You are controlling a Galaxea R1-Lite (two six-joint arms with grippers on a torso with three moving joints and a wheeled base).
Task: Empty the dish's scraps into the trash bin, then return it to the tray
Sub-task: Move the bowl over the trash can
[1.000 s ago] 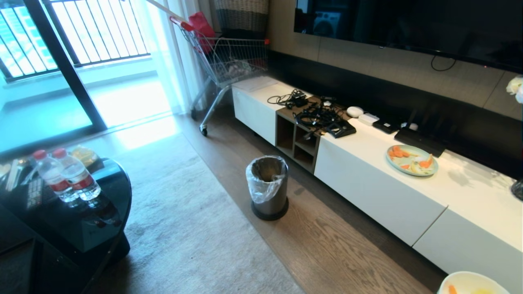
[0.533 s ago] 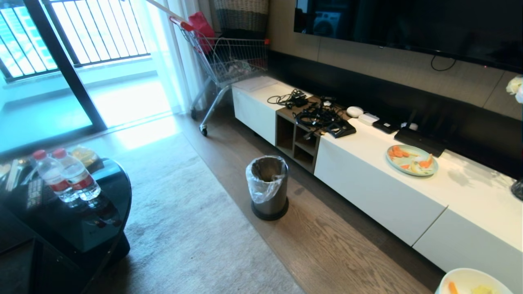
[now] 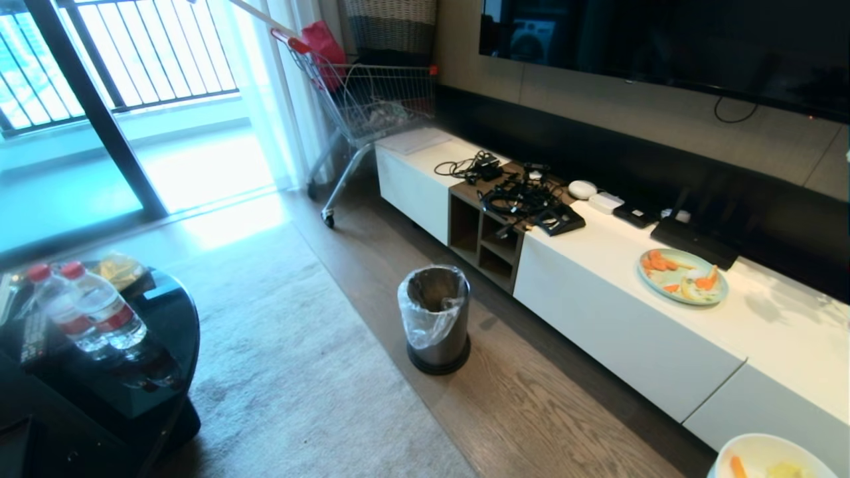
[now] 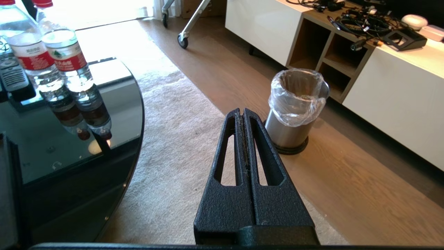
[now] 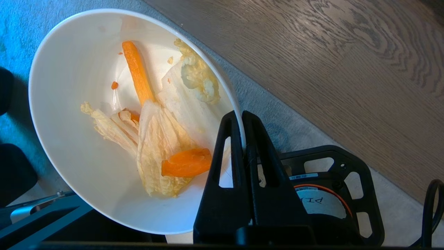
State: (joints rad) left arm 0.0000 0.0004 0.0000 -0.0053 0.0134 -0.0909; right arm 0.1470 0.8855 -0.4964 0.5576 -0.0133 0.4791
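Note:
My right gripper is shut on the rim of the dish, a deep white bowl held above the carpet edge. The scraps lie inside: pale cabbage leaves and orange carrot pieces. In the head view only the dish's rim and part of its inside, with scraps, show, at the bottom right corner. The trash bin, dark metal with a clear bag over its rim, stands on the wood floor before the white cabinet; it also shows as the trash bin in the left wrist view. My left gripper is shut and empty, parked over the carpet. The tray is out of view.
A long white cabinet runs along the right wall, carrying cables and a light blue plate with food. A black glass table with two water bottles stands at the left. A shopping cart is at the back.
The whole head view has shifted: the bin and cabinet sit slightly lower, the table and bottles further left. The camera moved. Both grippers keep their state.

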